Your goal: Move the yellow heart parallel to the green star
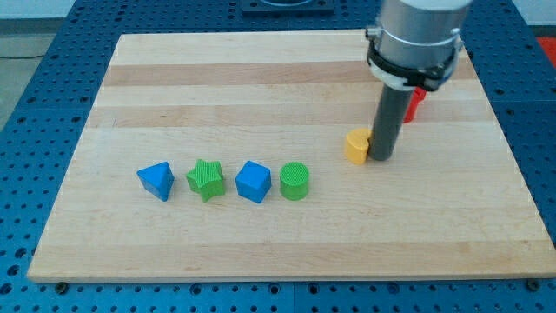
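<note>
- Yellow heart (355, 146): lies on the wooden board (261, 78), right of centre in the view, well apart from the row of four blocks toward the view's lower left.
- My tip (381, 158): the lower end of the dark rod, set down on the board directly at the heart's right side, touching it or very nearly so. The rod has no jaws and holds nothing; it stands upright beneath the grey cylindrical arm housing (415, 39).
- Green star (207, 180): second from the left in the row, nearer the view's bottom than the heart.
- Blue block at the row's left end (156, 181): roughly triangular or wedge-shaped.
- Blue block third in the row (254, 182): blocky and angular; its exact shape cannot be made out.
- Green cylinder (294, 182): right end of the row, the row member nearest the heart.
- Red block (414, 103): mostly hidden behind the rod and housing, toward the view's upper right; shape cannot be told.
- Blue perforated table (52, 78): surrounds the board on all sides.
</note>
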